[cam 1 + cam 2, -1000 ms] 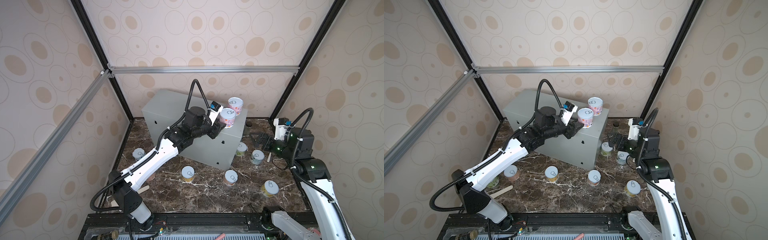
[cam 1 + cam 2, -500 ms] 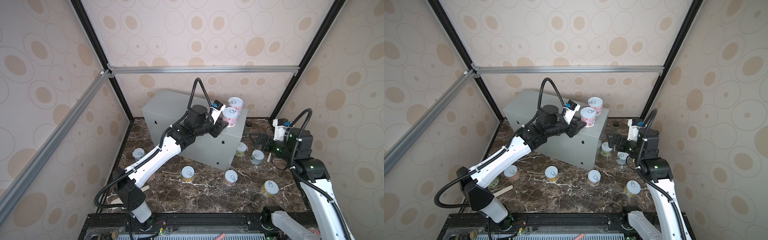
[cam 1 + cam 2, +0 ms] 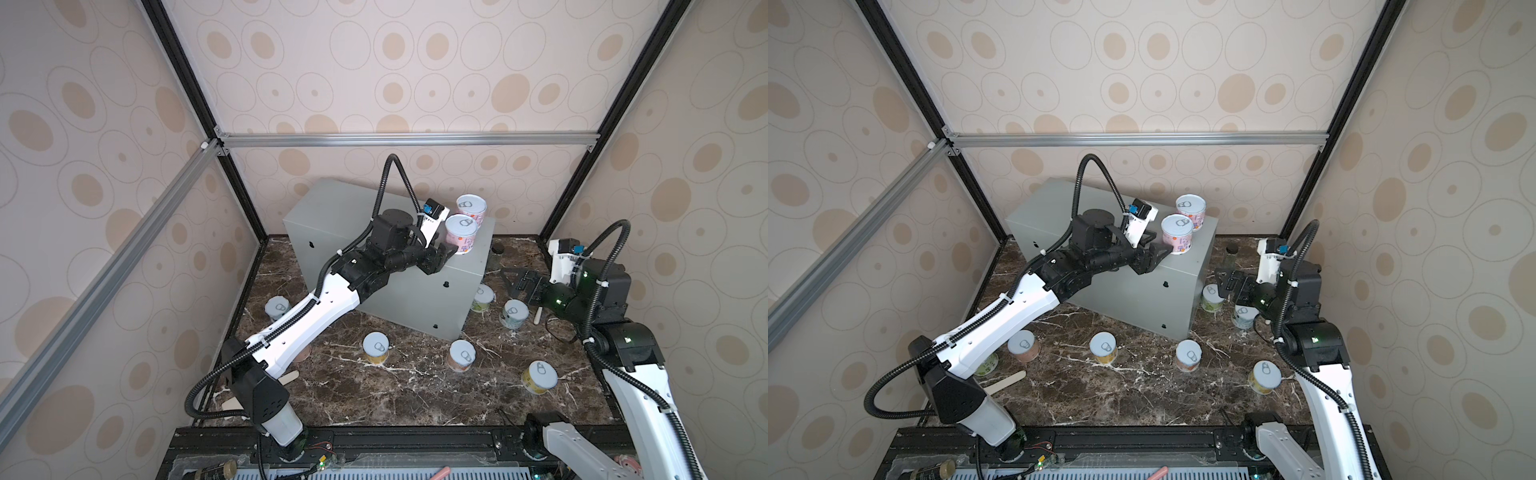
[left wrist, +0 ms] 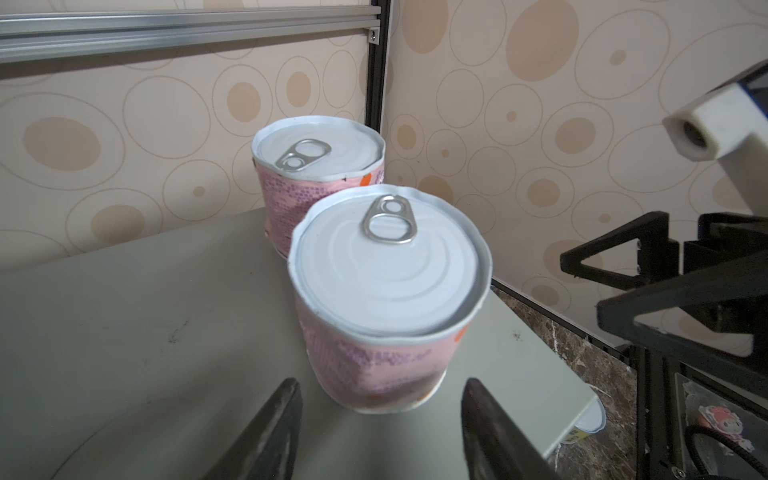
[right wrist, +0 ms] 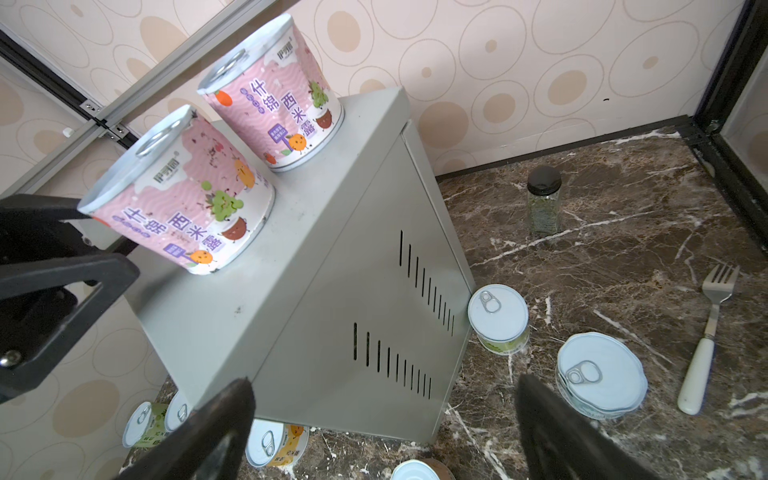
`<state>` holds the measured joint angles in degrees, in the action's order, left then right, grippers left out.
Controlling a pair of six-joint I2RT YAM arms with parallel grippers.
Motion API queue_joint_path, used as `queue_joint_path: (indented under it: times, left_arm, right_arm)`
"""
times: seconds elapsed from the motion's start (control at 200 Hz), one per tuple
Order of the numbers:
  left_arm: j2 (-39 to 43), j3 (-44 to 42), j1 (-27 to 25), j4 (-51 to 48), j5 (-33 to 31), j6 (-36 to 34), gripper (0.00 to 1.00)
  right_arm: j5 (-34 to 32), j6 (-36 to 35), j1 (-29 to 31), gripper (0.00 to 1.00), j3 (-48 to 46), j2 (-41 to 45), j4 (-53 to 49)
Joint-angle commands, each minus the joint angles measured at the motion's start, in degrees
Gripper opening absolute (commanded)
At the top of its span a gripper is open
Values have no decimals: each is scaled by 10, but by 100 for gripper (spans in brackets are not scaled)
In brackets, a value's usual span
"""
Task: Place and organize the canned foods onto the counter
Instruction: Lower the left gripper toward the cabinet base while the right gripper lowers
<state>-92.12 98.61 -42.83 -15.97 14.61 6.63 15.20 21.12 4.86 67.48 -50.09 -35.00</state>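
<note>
- In a top view, the left gripper (image 3: 451, 252) reaches across the counter (image 3: 332, 216). Its jaws are spread and sit just short of the near pink can (image 3: 461, 237). That can stands upright on the counter's top at the right end, and the far pink can (image 3: 471, 210) is tucked close behind it.
- Same view: the right gripper (image 3: 517, 282) hangs wide open and empty beside the counter's right end. Loose cans (image 3: 376, 347) dot the marble floor (image 3: 415, 395) below.
- In a top view again, the left gripper (image 3: 1163, 249) is level with the base of the near pink can (image 3: 1177, 239), and no grey shows between them. The far pink can (image 3: 1190, 212) is further back on the counter (image 3: 1050, 216).
- Left wrist view: both fingers (image 4: 278, 424) flank the foot of the near pink can (image 4: 386, 282) without touching it, and the can sits just ahead of the tips. The far pink can (image 4: 316, 153) is right behind; whether the two touch, I can't say.
- Right wrist view: the right gripper (image 5: 384, 380) is parted wide over the counter's vented side, with nothing between the fingers. A green can (image 5: 498, 318) stands against the counter's foot, and a teal can (image 5: 600, 374) is just beside it. A jar (image 5: 543, 199) and a fork (image 5: 706, 345) lie further out.
</note>
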Motion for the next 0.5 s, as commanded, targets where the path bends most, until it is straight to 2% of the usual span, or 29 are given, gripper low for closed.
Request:
queue_joint_path:
  times: [0.0,0.135,0.265,0.495]
  left_arm:
    - [51,-3,2,0,-19,0,69]
    - [85,-29,3,-2,-30,7,81]
    - [124,-67,2,2,-39,18,98]
    - [204,-146,3,2,-69,40,99]
  right_arm:
    - [0,-6,3,100,13,16,-18]
    - [-8,-6,4,99,22,27,-42]
    - [-19,-7,4,99,32,37,-71]
    - [-27,-6,4,99,31,62,-116]
